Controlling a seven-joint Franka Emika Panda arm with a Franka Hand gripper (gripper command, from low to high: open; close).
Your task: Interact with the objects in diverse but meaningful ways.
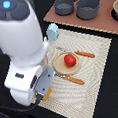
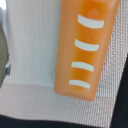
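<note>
Arm (image 1: 19, 52): looming over the woven mat (image 1: 95, 68), blocking its near corner.
Bread slab (image 2: 86, 47): lying on the mat directly under the wrist; barely peeking out in the exterior view.
Tomato (image 1: 69, 60): sitting on the plate (image 1: 58, 65).
Gripper: fingers showing in neither view; spread or closed, cannot tell.
Risk: descending off-centre could push the slab aside.

The white arm (image 1: 22, 52) bends low, its claw hidden beneath the wrist.
</note>
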